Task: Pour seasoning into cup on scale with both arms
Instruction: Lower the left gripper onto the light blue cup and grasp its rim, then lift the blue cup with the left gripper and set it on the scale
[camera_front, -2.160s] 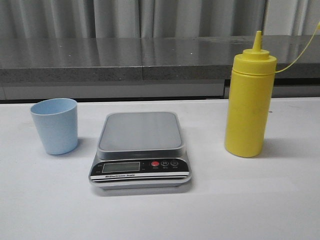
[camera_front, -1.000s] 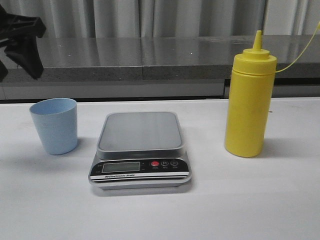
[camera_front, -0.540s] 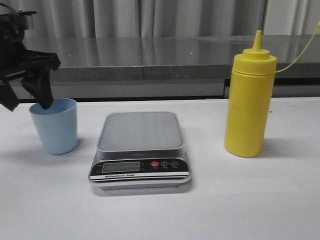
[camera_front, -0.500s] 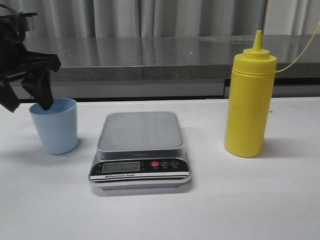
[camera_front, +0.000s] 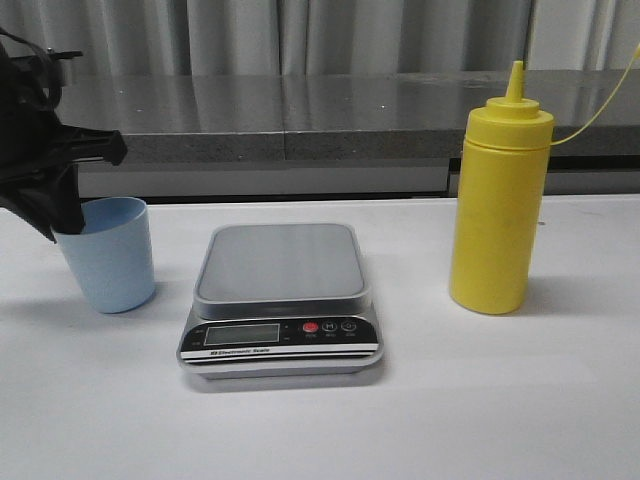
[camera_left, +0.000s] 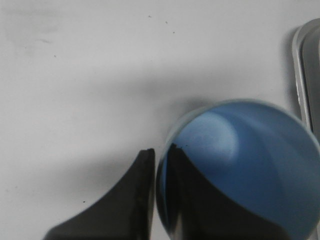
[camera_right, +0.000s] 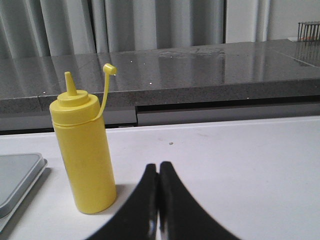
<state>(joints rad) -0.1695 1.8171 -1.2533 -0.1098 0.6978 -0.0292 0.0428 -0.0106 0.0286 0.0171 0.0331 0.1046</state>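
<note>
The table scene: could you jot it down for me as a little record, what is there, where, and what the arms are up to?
cup: pale blue cup, upright on the white table, beside the scale, not on it
scale: scale at centre, platform bare
seasoning: yellow squeeze bottle, upright, on the far side of the scale from the cup, untouched
left gripper: left gripper astride the cup's rim, one finger inside, one outside
right gripper: right gripper shut, empty, apart from the bottle

Left hand low, right hand waiting.
Left hand (camera_left: 159, 165) pinches narrowly at nine o'clock; right hand (camera_right: 159, 175) has fingers pressed together.
</note>
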